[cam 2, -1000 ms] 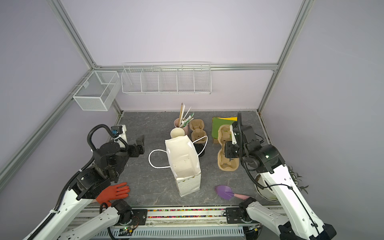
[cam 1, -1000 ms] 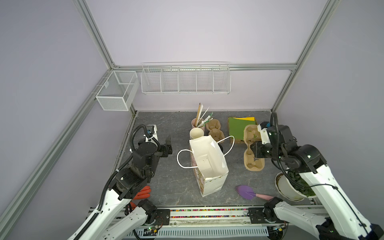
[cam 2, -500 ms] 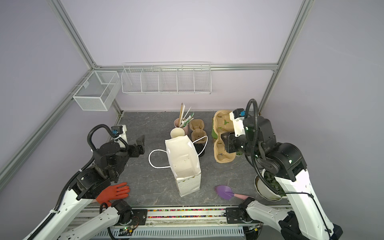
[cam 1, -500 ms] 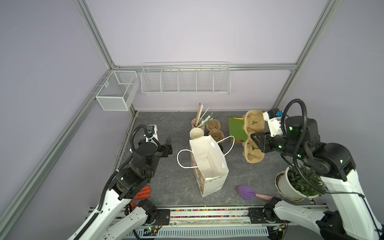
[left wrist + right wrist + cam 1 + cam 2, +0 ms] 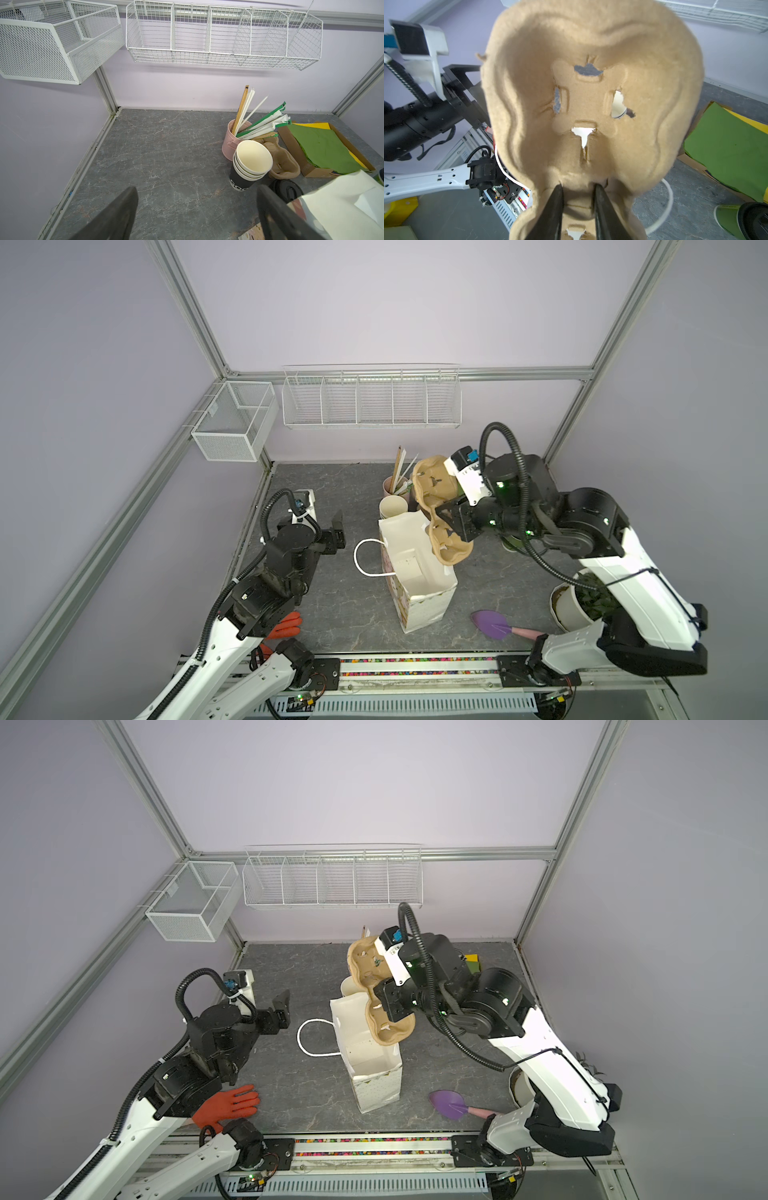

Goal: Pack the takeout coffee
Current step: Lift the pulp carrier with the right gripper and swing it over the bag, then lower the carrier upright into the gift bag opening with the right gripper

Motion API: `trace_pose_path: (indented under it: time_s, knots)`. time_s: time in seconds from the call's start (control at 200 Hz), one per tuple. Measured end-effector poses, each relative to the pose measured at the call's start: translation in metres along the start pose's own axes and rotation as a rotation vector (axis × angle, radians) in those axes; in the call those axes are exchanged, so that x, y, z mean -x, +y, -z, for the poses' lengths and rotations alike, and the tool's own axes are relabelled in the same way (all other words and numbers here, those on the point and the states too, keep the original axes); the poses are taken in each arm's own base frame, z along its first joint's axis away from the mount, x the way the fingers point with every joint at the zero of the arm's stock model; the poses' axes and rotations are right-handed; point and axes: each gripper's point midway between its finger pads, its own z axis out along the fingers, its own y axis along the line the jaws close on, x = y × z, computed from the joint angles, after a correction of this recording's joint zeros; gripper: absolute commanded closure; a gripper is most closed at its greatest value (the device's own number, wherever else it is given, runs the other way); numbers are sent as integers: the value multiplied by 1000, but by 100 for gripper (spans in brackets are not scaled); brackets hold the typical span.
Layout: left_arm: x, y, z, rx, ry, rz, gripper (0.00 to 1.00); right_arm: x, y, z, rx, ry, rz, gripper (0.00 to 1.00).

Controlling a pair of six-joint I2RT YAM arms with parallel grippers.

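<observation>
My right gripper [image 5: 446, 522] [image 5: 578, 187] is shut on the middle ridge of a tan pulp cup carrier [image 5: 436, 497] [image 5: 365, 969] [image 5: 591, 83]. It holds the carrier tilted on edge in the air, with the lower end over the open mouth of the white paper bag [image 5: 415, 572] [image 5: 365, 1052]. The takeout coffee [image 5: 726, 218], a green cup with a black lid, shows at the edge of the right wrist view. In both top views my right arm mostly hides it. My left gripper [image 5: 338, 526] [image 5: 196, 189] hangs open and empty left of the bag.
Behind the bag stand a pink cup of straws [image 5: 230, 141], a stack of black cups [image 5: 249, 164], more carriers [image 5: 282, 160] and a black round lid [image 5: 287, 188]. A box of green napkins [image 5: 324, 149] is at back right. Plant pot [image 5: 577, 605], purple trowel [image 5: 494, 624], orange glove [image 5: 228, 1104] lie in front.
My right arm already held the carrier in the air at the right and has swung it left and up, until it hangs over the bag. The left arm has not moved.
</observation>
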Motion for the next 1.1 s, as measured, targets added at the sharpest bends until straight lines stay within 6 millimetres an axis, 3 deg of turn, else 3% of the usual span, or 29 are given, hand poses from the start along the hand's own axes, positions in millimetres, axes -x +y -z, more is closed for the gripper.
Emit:
trace_pose_path:
  time_s: [0.265, 0.74, 1.1]
  knots:
    - [0, 0, 0, 0, 1, 0, 11, -27, 7, -44, -36, 124, 5, 73]
    - [0, 0, 0, 0, 1, -1, 11, -58, 11, -77, -90, 225, -27, 73]
    - [-1, 0, 0, -1, 1, -1, 11, -79, 4, -88, -142, 276, -42, 73]
